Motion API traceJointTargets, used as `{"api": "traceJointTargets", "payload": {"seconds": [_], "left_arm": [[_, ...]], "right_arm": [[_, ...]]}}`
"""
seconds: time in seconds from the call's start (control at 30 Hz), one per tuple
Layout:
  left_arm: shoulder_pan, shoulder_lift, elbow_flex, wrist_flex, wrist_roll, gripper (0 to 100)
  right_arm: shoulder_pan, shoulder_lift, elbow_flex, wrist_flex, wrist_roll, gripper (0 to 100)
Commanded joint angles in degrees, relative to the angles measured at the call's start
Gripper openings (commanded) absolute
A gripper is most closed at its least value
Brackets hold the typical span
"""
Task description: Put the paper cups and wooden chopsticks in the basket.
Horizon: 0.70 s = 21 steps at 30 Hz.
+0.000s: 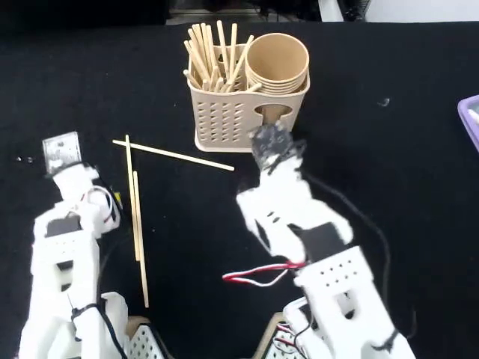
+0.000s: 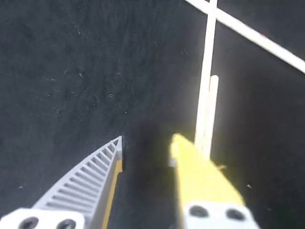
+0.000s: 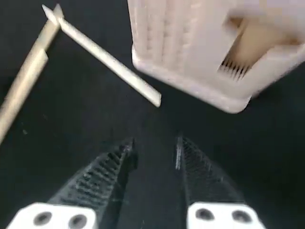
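Observation:
The beige slotted basket (image 1: 243, 112) stands at the table's far middle, holding a stack of paper cups (image 1: 277, 63) and several wooden chopsticks (image 1: 213, 56). Three loose chopsticks lie on the black cloth to its left: one slanted (image 1: 172, 155) and two lengthwise (image 1: 132, 198) (image 1: 141, 247). My right gripper (image 1: 271, 142) hangs just in front of the basket, open and empty (image 3: 153, 142), with the basket (image 3: 190, 47) and the slanted chopstick (image 3: 109, 59) ahead. My left gripper (image 1: 63, 149) sits at the far left, open (image 2: 145, 143), empty, with the lengthwise chopsticks (image 2: 207, 86) beside its yellow finger (image 2: 195, 167).
A purple container's edge (image 1: 470, 116) shows at the right border. Red and white wires (image 1: 258, 275) hang off the right arm. Arm bases fill the near edge.

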Motion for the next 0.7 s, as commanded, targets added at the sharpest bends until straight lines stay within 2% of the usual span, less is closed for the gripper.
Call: {"api": "traceJointTargets", "payload": {"seconds": [0.0,0.17,0.3,0.67], "left_arm": [[0.8,0.1,-11.8,12.5,-0.6,26],[5.8,0.2,-13.6,13.6,-2.9,26],[8.2,1.9,-14.3,13.5,-3.8,26],[9.0,32.4,-31.4,13.8,-3.5,21]], "right_arm": [[0.8,-2.2,12.7,-15.1,0.1,12.9],[-1.1,-2.1,16.7,-18.5,0.3,12.8],[-2.1,-1.8,16.9,-18.4,3.4,12.8],[-2.1,-2.2,18.6,-20.0,4.1,12.8]]}}
